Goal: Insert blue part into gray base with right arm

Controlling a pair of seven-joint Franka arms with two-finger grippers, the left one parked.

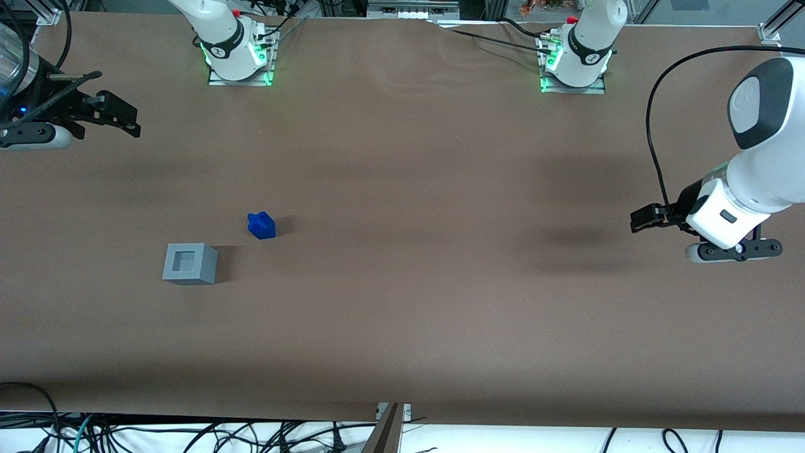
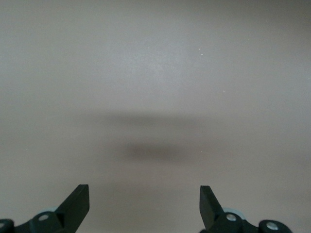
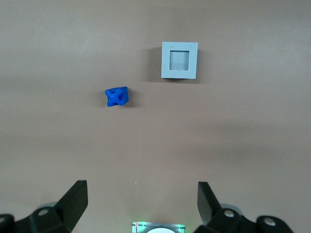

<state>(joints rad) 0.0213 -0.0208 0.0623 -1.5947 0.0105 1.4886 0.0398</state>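
Observation:
The blue part (image 1: 261,226) lies on the brown table, its notched top showing in the right wrist view (image 3: 117,96). The gray base (image 1: 189,263) stands a short way from it, nearer the front camera, with its square recess (image 3: 180,60) facing up and nothing in it. My right arm's gripper (image 1: 126,119) hangs well above the table at the working arm's end, farther from the front camera than both pieces. It is open (image 3: 141,199), its black fingers (image 3: 75,199) spread wide with nothing between them.
The working arm's base plate (image 1: 238,56) with green lights sits at the table's back edge and also shows in the right wrist view (image 3: 156,227). Loose cables (image 1: 188,434) lie below the table's front edge.

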